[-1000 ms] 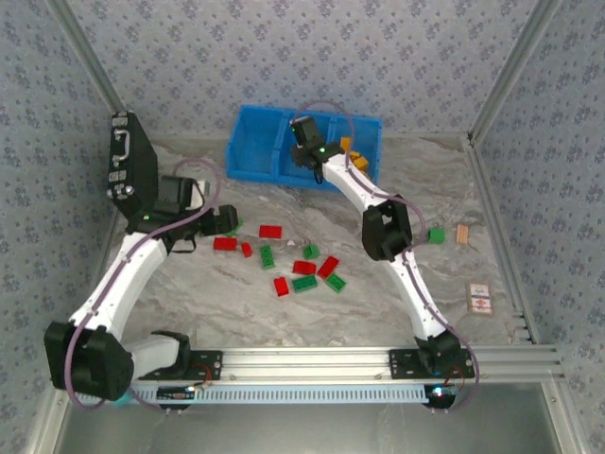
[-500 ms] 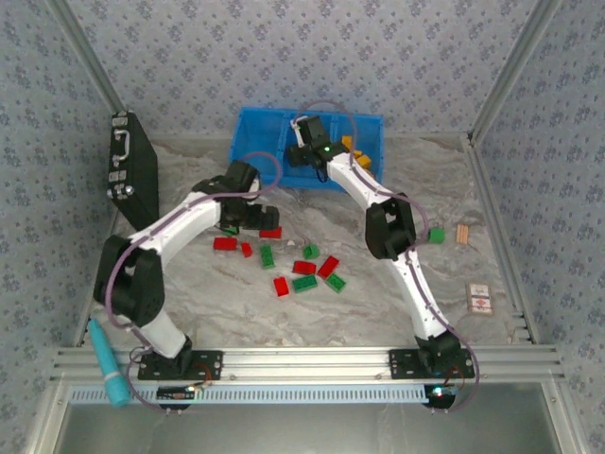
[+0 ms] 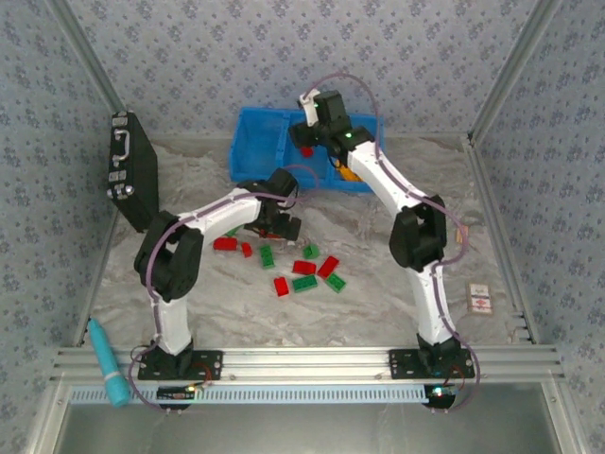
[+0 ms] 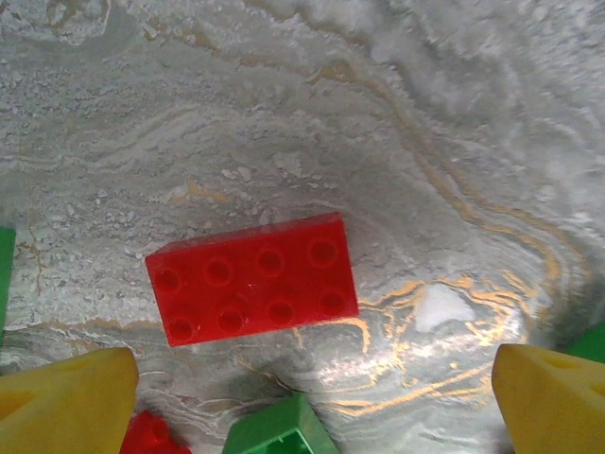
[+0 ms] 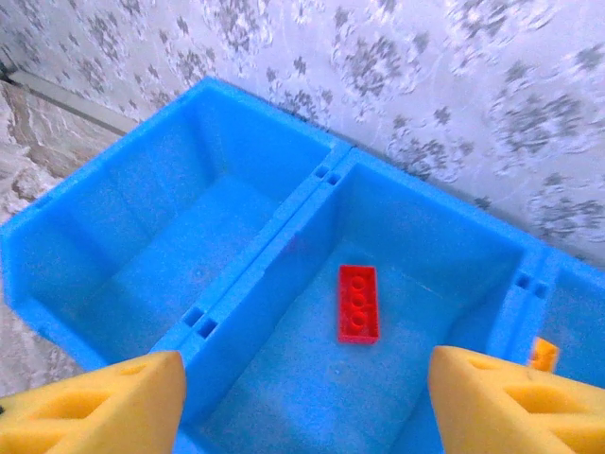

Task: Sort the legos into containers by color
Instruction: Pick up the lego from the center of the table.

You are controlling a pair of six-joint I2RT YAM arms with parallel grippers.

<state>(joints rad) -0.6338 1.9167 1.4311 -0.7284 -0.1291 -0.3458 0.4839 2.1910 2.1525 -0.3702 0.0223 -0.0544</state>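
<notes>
Both grippers open, one at the loose legos, one at the bin.
Top view: left gripper (image 3: 284, 225) over legos (image 3: 304, 268) mid-worktop (image 3: 378, 312); right gripper (image 3: 304, 142) above far blue bin (image 3: 253, 144). Left wrist: spread wide, loose red brick (image 4: 253, 278) ahead. Right wrist: spread apart, binned red brick (image 5: 358, 302) lies in middle compartment (image 5: 416, 255).

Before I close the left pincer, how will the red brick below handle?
The red brick looks like hard plastic, so probably stiff and light. It lies flat, studs up, so it shouldn't roll or tip. Its smooth sides might slip under a weak squeeze.
</notes>
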